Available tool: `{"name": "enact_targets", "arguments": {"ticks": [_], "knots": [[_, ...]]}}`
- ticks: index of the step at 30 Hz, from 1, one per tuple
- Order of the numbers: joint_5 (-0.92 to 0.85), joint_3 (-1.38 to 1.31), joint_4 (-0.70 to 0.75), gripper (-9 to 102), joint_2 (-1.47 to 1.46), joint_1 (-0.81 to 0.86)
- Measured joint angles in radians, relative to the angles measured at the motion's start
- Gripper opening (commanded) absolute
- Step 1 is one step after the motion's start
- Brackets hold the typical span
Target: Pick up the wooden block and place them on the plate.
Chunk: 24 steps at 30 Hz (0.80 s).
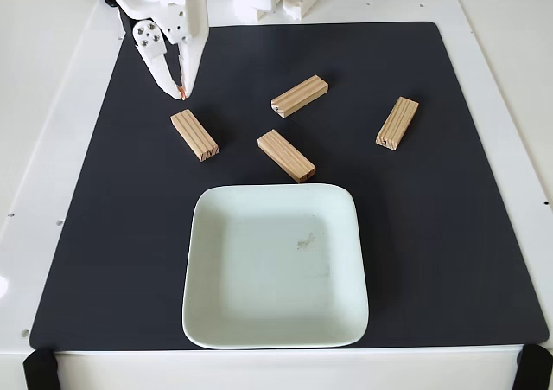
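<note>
One shut claw [181, 92], empty.

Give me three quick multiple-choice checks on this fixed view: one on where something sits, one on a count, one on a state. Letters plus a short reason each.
1. Where is the gripper relative to the blocks?
A. Over the plate's centre
B. Just above-left of the leftmost wooden block
C. Beside the rightmost block

2. How many wooden blocks lie on the black mat?
A. Two
B. Three
C. Four

3. What is the state of the plate?
A. Holds no blocks, faint smudge near centre
B. Holds one block
C. Flipped upside down

Answers:
1. B: the fingertips point down close to the leftmost wooden block, near the mat's upper left.
2. C: besides that one there are the centre block, the upper block and the right block, all on the black mat.
3. A: the plate sits upright with no block on it.
</note>
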Motion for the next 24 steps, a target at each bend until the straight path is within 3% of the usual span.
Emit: {"name": "enact_targets", "arguments": {"ticks": [7,24], "knots": [[0.000,0.003,-0.003,20,-0.071,0.005],[0.000,-0.037,-0.003,21,-0.097,-0.052]]}}
